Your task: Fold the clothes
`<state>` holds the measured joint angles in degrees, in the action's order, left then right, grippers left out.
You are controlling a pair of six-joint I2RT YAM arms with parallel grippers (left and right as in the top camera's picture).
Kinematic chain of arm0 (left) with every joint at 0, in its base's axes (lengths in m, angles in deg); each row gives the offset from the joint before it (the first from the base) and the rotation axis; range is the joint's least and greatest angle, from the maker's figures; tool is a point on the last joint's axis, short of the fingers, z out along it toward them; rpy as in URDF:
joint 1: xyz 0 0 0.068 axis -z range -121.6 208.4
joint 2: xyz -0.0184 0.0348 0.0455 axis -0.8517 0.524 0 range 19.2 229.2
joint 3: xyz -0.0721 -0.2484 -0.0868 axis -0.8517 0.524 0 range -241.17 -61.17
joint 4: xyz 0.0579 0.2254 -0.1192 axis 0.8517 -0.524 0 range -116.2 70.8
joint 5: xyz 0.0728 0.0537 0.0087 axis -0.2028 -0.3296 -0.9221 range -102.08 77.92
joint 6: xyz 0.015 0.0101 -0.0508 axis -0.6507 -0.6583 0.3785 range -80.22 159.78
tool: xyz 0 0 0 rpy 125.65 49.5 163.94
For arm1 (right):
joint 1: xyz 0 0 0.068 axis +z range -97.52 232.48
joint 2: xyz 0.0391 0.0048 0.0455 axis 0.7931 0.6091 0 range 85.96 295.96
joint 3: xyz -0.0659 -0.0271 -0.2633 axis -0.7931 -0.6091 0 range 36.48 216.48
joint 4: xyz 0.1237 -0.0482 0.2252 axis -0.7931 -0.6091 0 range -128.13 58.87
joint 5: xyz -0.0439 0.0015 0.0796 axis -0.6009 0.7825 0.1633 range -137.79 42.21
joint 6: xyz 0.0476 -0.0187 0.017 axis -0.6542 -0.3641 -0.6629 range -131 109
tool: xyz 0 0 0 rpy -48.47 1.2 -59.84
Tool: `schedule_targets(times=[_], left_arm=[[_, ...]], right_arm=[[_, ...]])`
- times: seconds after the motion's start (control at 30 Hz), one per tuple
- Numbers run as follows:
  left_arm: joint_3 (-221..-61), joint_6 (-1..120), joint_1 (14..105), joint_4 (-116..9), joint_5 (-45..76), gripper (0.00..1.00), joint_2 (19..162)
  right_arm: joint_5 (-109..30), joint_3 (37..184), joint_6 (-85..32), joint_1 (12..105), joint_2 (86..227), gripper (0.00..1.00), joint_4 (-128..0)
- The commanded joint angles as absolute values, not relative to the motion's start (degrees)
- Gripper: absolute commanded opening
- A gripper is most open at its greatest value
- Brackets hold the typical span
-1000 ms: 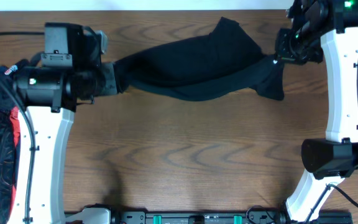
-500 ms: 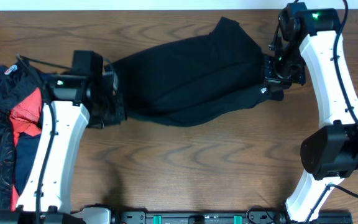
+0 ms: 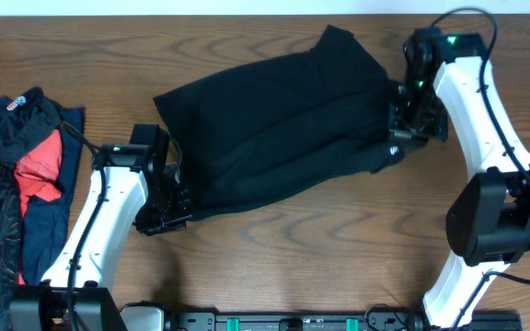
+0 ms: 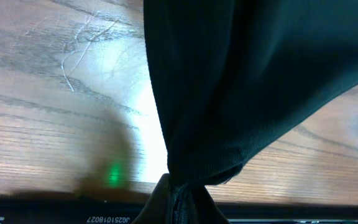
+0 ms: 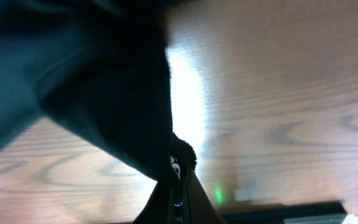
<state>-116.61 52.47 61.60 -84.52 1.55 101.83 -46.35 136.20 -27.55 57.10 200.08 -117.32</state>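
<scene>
A plain black garment (image 3: 274, 129) is stretched across the middle of the wooden table between my two grippers. My left gripper (image 3: 180, 210) is shut on its lower left corner; the left wrist view shows the cloth (image 4: 247, 81) pinched between the fingers (image 4: 179, 199). My right gripper (image 3: 396, 142) is shut on its right edge, next to a small white logo; the right wrist view shows the fabric (image 5: 104, 93) caught at the fingertips (image 5: 176, 186). More clothes (image 3: 12, 202), black-patterned, red and navy, lie heaped at the left edge.
The wooden table (image 3: 320, 257) shows bare below the garment. The pile at the left lies close to my left arm (image 3: 99, 239). My right arm (image 3: 486, 119) runs along the right side. A dark rail (image 3: 293, 322) lines the front edge.
Both grippers have pulled the black garment toward the front of the table. The left gripper moved down and right, the right gripper moved down. The garment now lies lower and flatter.
</scene>
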Motion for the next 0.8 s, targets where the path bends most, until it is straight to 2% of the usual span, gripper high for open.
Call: schedule_targets(times=[0.0,0.17,0.5,0.77], left_arm=[[-116.3,53.7,61.4,-82.4,2.1,0.06,101.9],[-116.3,57.9,61.4,-75.1,2.0,0.06,101.9],[-114.2,64.2,61.4,-76.0,2.1,0.06,101.9],[-105.8,64.8,61.4,-75.5,18.4,0.06,101.9]], right_arm=[[-47.1,130.2,-29.2,56.2,199.6,0.02,-114.1],[-45.8,120.9,-31.8,56.3,199.6,0.02,-108.3],[-45.7,108.9,-37.8,54.8,199.6,0.02,-101.2],[-44.1,106.0,-38.2,51.9,199.6,0.02,-95.5]])
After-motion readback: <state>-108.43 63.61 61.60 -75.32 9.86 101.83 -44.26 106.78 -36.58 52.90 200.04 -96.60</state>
